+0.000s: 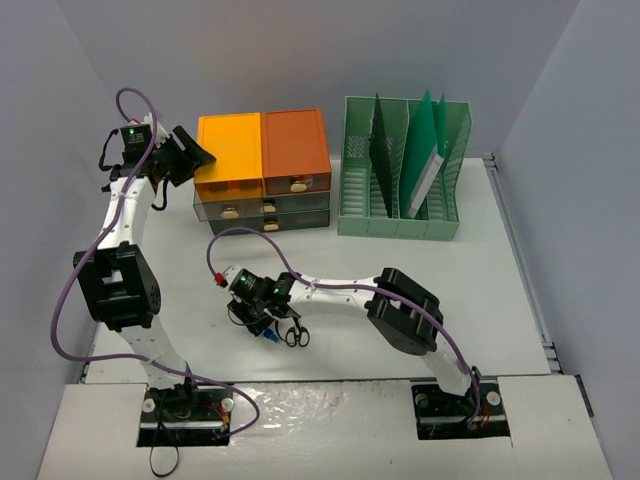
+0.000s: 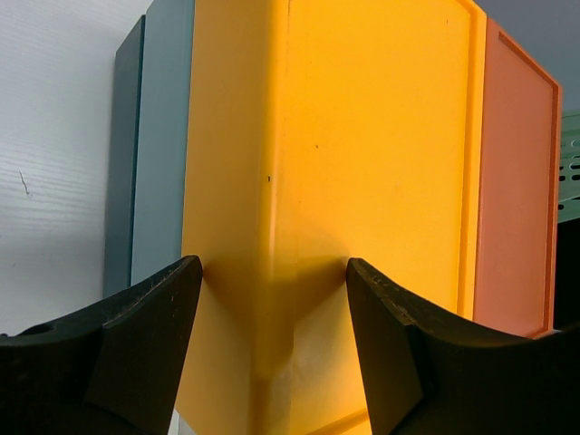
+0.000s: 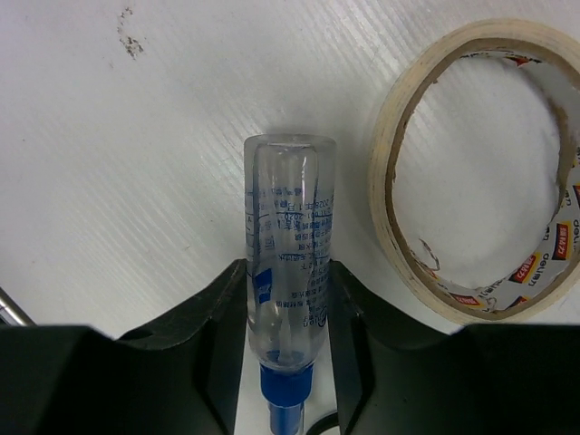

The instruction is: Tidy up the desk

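Note:
On the off-white desk [image 1: 400,290] lies a clear glue bottle [image 3: 288,263] with a blue cap, base pointing away from the wrist. My right gripper [image 3: 288,299] is shut on it, both black fingers pressed against its sides; from above that gripper [image 1: 255,318] sits low at the desk's middle left. A roll of cream masking tape [image 3: 399,181] lies flat just right of the bottle. My left gripper [image 2: 272,281] is open, its fingers standing either side of a corner of the yellow drawer box [image 2: 362,163]; from above it [image 1: 200,155] hangs at the drawer unit's left end.
The drawer unit [image 1: 262,150], yellow and orange on top with grey drawers below, stands at the back. A green slotted file rack [image 1: 403,170] with dark green folders stands to its right. Black-handled scissors [image 1: 296,336] lie beside the right gripper.

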{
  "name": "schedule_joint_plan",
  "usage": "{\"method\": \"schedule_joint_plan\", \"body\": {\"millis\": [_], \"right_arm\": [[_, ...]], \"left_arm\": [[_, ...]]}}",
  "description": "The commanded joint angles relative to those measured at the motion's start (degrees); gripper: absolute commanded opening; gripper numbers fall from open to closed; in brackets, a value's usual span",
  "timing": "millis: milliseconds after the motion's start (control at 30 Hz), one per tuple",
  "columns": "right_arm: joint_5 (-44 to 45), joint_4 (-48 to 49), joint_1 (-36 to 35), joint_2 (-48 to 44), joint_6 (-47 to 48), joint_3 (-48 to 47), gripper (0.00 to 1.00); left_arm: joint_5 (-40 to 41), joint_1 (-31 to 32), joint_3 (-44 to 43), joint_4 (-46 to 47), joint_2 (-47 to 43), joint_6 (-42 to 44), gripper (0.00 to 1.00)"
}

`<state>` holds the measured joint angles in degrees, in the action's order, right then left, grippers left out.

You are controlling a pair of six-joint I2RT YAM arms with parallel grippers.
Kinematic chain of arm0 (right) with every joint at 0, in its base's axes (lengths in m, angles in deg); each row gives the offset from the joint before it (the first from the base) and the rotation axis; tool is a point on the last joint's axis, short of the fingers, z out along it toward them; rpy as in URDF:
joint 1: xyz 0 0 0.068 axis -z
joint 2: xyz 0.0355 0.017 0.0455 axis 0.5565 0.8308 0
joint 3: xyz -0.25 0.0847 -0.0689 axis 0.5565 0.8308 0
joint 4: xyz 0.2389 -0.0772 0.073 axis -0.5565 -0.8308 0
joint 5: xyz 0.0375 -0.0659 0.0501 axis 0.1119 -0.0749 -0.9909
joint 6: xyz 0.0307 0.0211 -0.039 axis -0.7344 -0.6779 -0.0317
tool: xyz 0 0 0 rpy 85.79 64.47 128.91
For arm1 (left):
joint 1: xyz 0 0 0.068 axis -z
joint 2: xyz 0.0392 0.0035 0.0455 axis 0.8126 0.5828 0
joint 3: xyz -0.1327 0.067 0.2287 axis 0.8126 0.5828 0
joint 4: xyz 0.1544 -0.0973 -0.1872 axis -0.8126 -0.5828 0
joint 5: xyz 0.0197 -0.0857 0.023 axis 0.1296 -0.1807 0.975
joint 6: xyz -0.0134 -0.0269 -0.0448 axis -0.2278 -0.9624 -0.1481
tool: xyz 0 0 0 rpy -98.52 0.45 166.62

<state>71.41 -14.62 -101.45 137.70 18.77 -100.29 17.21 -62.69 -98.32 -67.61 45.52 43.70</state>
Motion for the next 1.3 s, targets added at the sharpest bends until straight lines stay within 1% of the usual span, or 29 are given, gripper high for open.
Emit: {"method": "schedule_joint_plan", "body": {"millis": [0,133,333,533,600,767,833,867,967,1100,1200,1267], "right_arm": [[3.77,-0.65,-0.72,-6.06,-0.78,-1.89,0.00],[6.70,-2.19,-0.66,-10.40,-0.63,-4.69,0.00],[14.70,-4.56,-0.57,-15.88,1.10,-11.50,0.00],[24.96,-5.01,-0.56,-16.30,4.97,-19.46,0.00],[26.33,-5.02,-0.17,-15.25,7.21,-22.06,0.00],[23.03,-5.19,2.43,-11.38,12.25,-27.89,0.00],[18.56,-5.19,5.31,-9.03,15.88,-32.66,0.00],[16.81,-5.25,5.66,-8.75,16.79,-34.52,0.00],[12.13,-5.10,10.00,-4.87,19.28,-41.18,0.00],[13.23,-2.08,11.61,-0.27,25.04,-48.26,0.00],[12.34,1.43,12.69,1.72,27.65,-50.06,0.00],[10.25,4.71,13.77,3.19,27.45,-50.52,0.00]], "left_arm": [[1.67,0.08,-0.41,-5.30,1.67,2.79,0.60],[1.67,-0.01,-0.35,-5.30,1.58,2.70,0.60],[1.79,-0.01,0.11,-5.21,1.49,2.70,0.60],[1.85,-0.01,0.51,-5.04,1.15,2.79,0.60],[1.85,-0.01,0.62,-5.03,1.14,2.79,0.60],[1.84,0.08,0.80,-4.94,1.05,2.78,0.60],[1.69,0.23,1.03,-4.79,1.05,2.71,0.60],[1.67,0.25,1.06,-4.70,1.05,2.63,0.60],[1.59,0.25,1.16,-4.59,0.97,2.45,0.60],[1.41,0.51,0.56,-4.79,0.61,2.26,0.60],[1.44,0.43,-0.29,-5.29,0.46,2.53,0.60],[1.65,0.43,-0.82,-6.19,0.46,3.13,0.60]]}}
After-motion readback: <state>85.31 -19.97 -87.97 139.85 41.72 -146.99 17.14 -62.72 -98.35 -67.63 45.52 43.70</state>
